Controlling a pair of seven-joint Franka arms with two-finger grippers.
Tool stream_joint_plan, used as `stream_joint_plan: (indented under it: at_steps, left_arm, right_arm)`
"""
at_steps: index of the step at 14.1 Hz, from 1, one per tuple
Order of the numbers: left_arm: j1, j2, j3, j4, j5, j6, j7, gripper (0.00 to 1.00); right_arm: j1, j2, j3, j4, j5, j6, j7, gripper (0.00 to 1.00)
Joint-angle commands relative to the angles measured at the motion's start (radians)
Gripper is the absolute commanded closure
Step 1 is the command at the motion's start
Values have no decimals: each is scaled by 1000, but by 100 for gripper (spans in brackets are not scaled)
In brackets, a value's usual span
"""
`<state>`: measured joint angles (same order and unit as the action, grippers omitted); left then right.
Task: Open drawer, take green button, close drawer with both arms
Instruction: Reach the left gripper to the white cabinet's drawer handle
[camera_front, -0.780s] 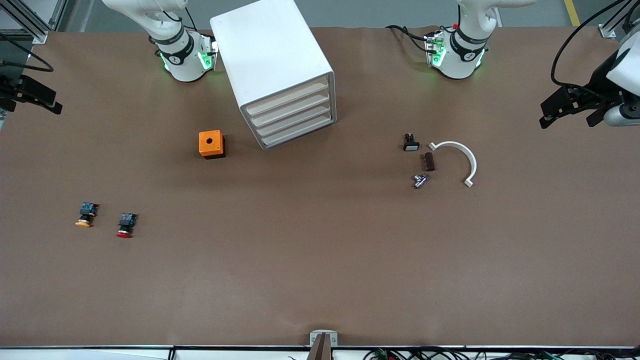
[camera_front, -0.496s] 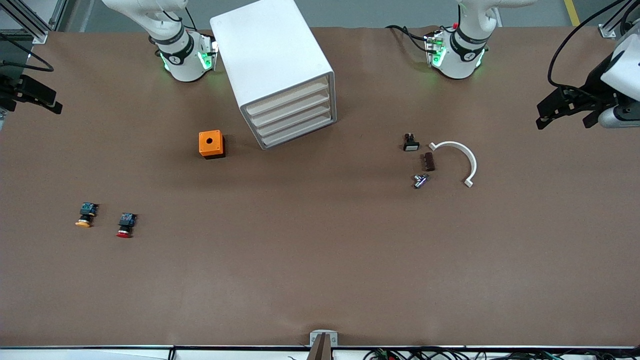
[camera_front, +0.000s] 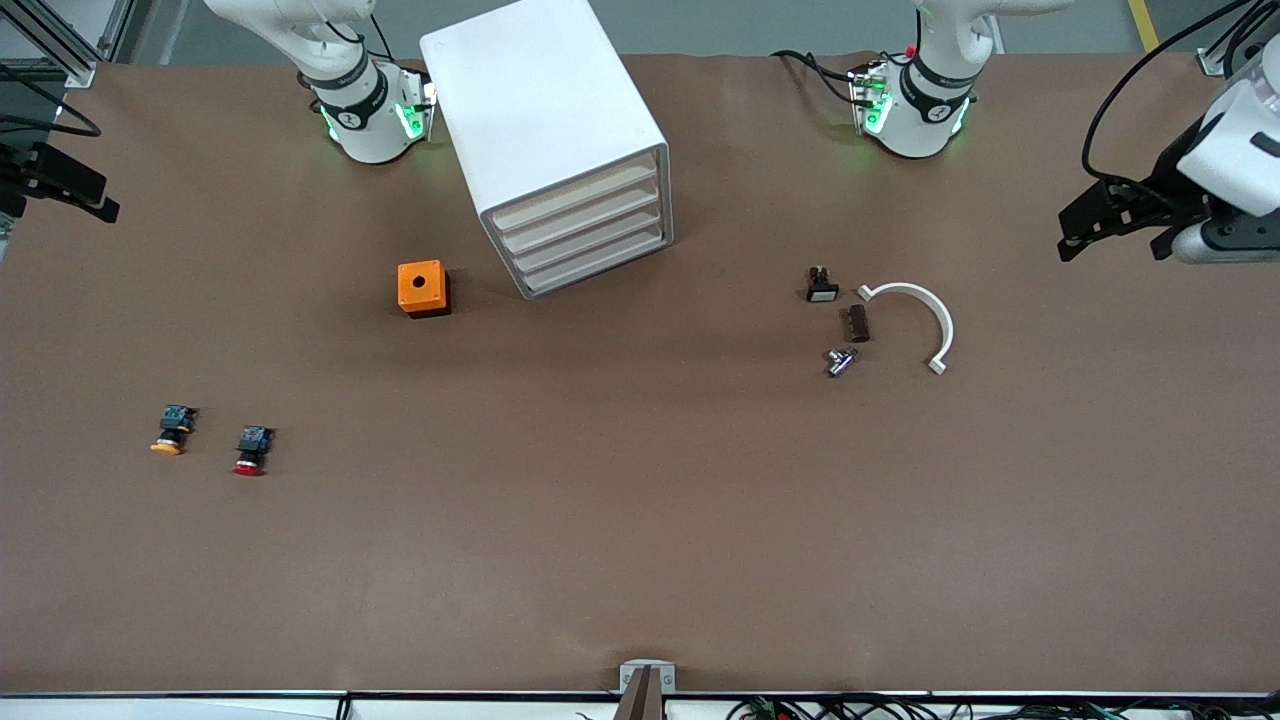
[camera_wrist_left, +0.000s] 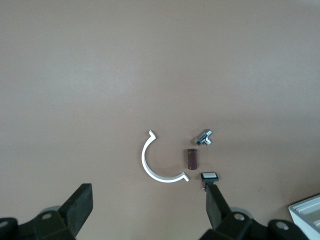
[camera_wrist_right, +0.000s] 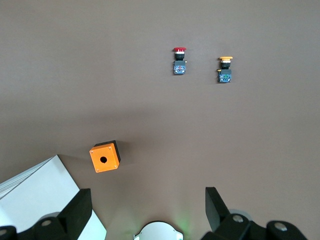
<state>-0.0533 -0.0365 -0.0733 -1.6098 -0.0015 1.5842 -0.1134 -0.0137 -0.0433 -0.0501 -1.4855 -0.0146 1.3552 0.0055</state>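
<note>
- All four drawers of the cabinet (camera_front: 556, 150) are flush; the drawer (camera_front: 598, 270) I need is the lowest one, and it's closed.
- Its front faces the front camera, skewed toward my left arm's end of the table. Long axis runs along that skewed front edge, so I judge the pull goes out toward the camera and slightly to that end.
- The green button isn't visible anywhere; presumably inside the drawer. Can't confirm.
- Only the red-capped button (camera_front: 250, 450) and orange-capped button (camera_front: 171, 429) show, on the table near my right arm's end, much nearer the camera than the cabinet. Not my targets.
- My left gripper (camera_front: 1095, 213) hangs over the table edge at my left arm's end, fingers (camera_wrist_left: 216, 202) spread, nothing held.
- My right gripper (camera_front: 75, 192) hangs over the table edge at my right arm's end, fingers (camera_wrist_right: 215, 205) spread, empty.
- Both sit well apart from the cabinet. The right arm's base stands just beside the cabinet, but the drawer front angles toward my left arm, so I judge the left has the cleaner line to the pull.
</note>
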Motion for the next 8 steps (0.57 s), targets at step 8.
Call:
stream_joint_plan:
  at_steps: [8]
  left_arm:
    - [-10,268,-124,-10,-302,-26,113,0]
  right_arm:
    - [26,5,13,4,2,-18,14,0]
